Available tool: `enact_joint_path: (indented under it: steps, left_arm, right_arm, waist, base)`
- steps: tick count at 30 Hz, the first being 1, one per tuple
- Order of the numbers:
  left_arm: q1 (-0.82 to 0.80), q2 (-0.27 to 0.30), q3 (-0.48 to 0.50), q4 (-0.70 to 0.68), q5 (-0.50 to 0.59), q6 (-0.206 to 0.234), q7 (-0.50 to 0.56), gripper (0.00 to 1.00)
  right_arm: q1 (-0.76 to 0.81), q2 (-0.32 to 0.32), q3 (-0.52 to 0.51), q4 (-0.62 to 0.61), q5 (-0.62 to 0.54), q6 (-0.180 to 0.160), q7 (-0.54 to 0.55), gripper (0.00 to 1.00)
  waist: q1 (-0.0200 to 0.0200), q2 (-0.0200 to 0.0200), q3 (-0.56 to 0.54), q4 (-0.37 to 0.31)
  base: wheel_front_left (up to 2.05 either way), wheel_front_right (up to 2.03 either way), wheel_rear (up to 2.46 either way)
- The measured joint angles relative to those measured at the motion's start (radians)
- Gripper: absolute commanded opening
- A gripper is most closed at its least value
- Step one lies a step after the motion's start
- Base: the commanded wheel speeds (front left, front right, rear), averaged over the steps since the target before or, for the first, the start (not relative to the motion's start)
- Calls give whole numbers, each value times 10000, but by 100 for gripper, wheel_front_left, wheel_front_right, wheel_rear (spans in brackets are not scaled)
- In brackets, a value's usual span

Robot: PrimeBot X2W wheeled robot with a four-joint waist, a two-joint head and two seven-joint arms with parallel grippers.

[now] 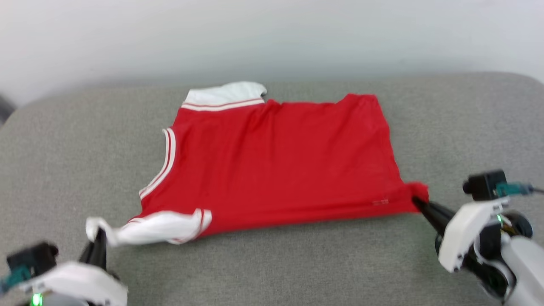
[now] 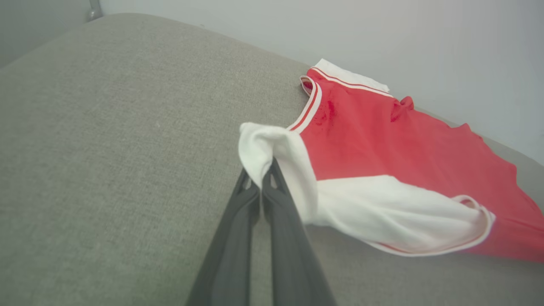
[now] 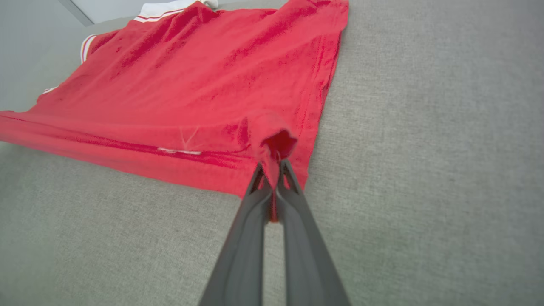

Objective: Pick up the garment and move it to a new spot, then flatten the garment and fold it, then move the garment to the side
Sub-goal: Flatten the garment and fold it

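Observation:
The garment (image 1: 276, 161) lies spread on the grey cushion, plain red side up, with white sleeves at its left end. My left gripper (image 1: 100, 233) at the lower left is shut on the tip of the near white sleeve; the left wrist view shows its fingers (image 2: 278, 199) pinching that white cloth (image 2: 263, 148). At the right, my right gripper (image 1: 418, 202) is shut on the near red hem corner, and the right wrist view shows the red corner (image 3: 278, 142) bunched between its fingers (image 3: 293, 204). The lettering is hidden.
The grey cushion (image 1: 276, 263) runs wide on all sides of the shirt, with bare fabric in front and to both sides. A pale wall (image 1: 272, 34) rises behind the cushion's far edge.

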State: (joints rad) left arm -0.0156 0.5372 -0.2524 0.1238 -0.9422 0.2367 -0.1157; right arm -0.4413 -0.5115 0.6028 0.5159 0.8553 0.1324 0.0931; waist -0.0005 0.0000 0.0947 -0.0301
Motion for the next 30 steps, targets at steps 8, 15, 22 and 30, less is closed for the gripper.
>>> enact_joint_path:
  steps: [8,15,22,30]
  left_arm:
    - [2941,470,8,-2855,-59,1712,826,0]
    - [2761,865,-71,-3753,163,1883,1164,0]
    - [161,479,-656,-2587,347,1016,1381,0]
    - [-2391,-326,-1446,-322,593,-203,1400,0]
  right_arm:
    - [2979,-73,-1783,-1678,-504,0,1085,0]
    - [3963,692,-3676,-3168,-1837,-4,2522,0]
    - [3196,1684,-4606,-3557,-2968,-8,3377,0]
    - [1632,2029,-4531,-2673,-3507,-10,3595,0]
  waist:
    - [0,0,-632,-47]
    - [2,0,-579,56]
    - [5,0,-59,189]
    - [6,0,857,365]
  base:
    - [0,0,0]
    - [0,0,0]
    - [0,0,0]
    - [0,0,0]
